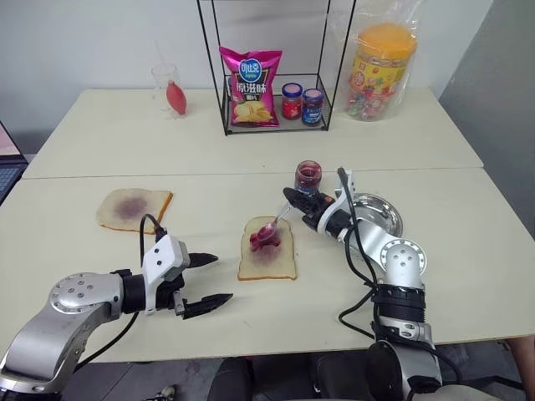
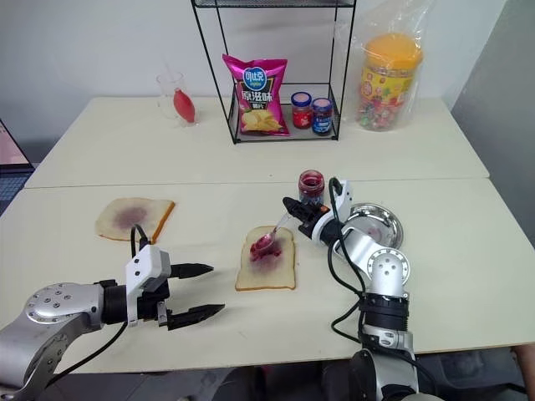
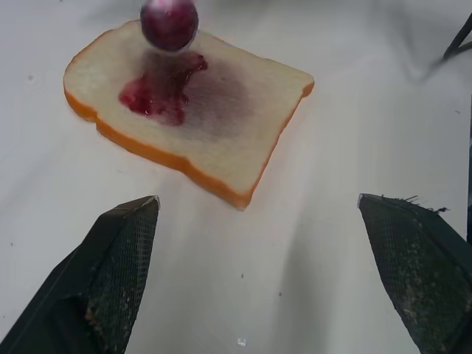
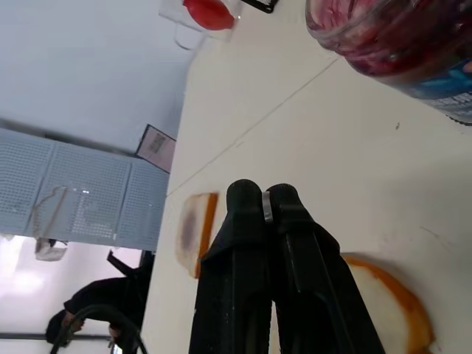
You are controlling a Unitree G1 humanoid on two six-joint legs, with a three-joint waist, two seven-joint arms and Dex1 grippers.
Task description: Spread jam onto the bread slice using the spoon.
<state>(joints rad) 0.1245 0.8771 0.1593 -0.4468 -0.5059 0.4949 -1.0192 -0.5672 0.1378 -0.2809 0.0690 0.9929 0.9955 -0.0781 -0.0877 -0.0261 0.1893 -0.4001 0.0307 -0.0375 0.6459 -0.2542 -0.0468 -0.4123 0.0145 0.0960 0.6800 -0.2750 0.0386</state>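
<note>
The bread slice point(image 1: 269, 261) lies on the near table, with a red jam patch point(image 3: 158, 92) in its middle. My right gripper point(image 1: 292, 201) is shut on the handle of the spoon point(image 1: 278, 220). The spoon slants down to the slice, and its jam-coated bowl point(image 3: 169, 22) sits just over the patch's far part. The open jam jar point(image 1: 308, 176) stands just behind the right gripper. My left gripper point(image 1: 212, 280) is open and empty, low over the table to the left of the slice, pointing at it.
A second, stained slice point(image 1: 132, 207) lies at the left. A metal dish point(image 1: 386, 219) sits behind the right arm. On the far table stand a wire rack point(image 1: 326, 75) with a chip bag point(image 1: 251, 88) and two lidded jars point(image 1: 292, 100), a glass point(image 1: 167, 83), and a bagged candy tub point(image 1: 380, 71).
</note>
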